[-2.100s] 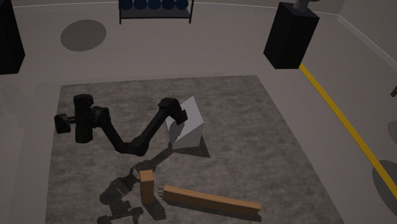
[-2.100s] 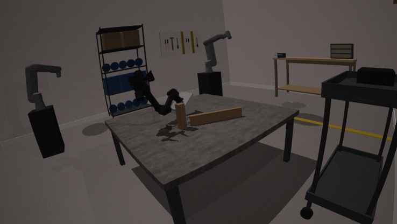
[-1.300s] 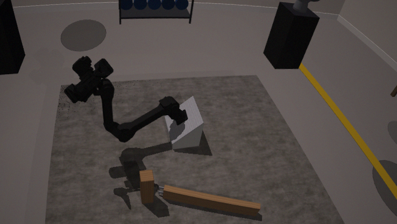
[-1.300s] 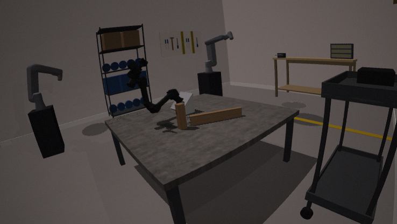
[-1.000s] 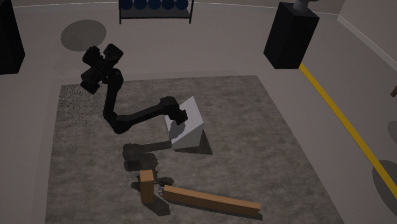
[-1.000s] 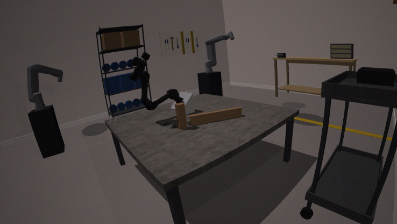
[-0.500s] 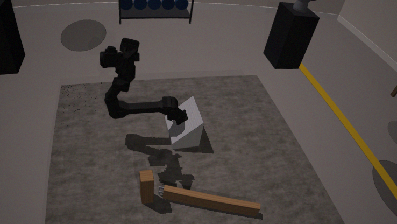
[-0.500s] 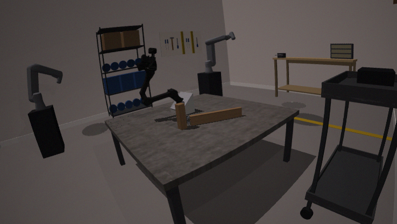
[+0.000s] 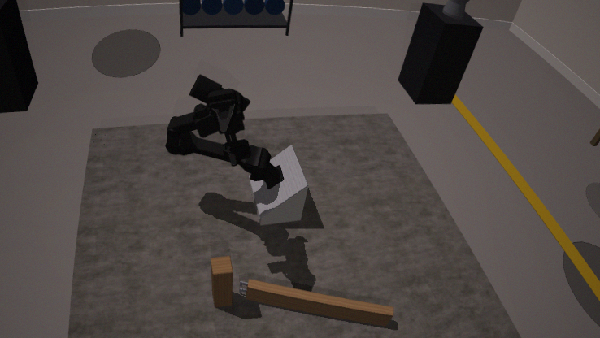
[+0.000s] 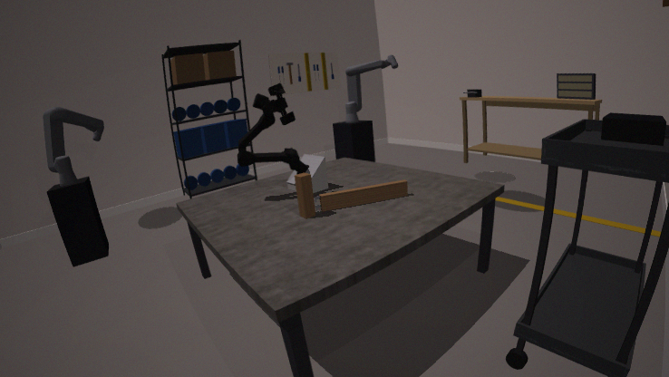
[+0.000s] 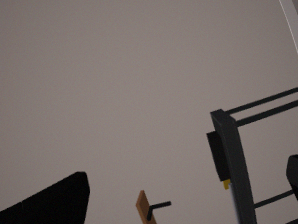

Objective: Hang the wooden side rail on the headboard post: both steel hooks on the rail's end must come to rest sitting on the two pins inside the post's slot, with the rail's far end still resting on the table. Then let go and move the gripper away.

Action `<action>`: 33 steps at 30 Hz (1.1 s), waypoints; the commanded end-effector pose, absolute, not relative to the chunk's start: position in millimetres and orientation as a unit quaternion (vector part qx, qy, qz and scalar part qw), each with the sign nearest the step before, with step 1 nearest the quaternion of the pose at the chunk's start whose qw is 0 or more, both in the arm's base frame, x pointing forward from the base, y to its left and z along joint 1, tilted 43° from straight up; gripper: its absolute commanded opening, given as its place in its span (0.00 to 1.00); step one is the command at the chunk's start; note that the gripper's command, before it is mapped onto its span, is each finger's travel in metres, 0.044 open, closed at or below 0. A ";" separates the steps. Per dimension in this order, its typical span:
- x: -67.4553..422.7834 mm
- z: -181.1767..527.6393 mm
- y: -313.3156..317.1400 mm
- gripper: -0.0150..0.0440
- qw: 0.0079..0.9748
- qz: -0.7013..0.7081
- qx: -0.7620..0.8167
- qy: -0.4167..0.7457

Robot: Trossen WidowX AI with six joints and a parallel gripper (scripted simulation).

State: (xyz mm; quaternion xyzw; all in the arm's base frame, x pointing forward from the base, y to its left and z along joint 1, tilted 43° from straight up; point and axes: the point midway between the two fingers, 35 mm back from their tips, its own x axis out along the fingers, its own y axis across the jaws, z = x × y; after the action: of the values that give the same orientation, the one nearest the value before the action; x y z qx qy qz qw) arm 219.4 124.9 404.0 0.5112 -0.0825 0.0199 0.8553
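Near the desk's front edge I saw the wooden side rail [image 9: 321, 303] lying with its hooked end just beside the headboard post [image 9: 221, 281], far end on the desk [image 10: 262, 243]. My gripper [image 10: 283, 106] was raised high above the back edge, fingers spread wide, grasping nothing, well apart from both.

A workshop: hand tools hung on the wall [image 10: 306, 71], a black metal shelf rack [image 10: 164, 93], a wooden workbench [image 10: 528, 100].
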 end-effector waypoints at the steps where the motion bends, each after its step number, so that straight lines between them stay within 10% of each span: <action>1: 240.8 371.5 122.5 1.00 0.816 -0.019 0.572 -0.076; 33: 282.9 151.7 -40.6 1.00 0.247 -0.259 0.866 -0.349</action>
State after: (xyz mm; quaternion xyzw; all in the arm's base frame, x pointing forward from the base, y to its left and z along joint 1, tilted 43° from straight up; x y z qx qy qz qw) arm 289.1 -26.3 167.8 0.8673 -0.3150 -0.2523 0.2913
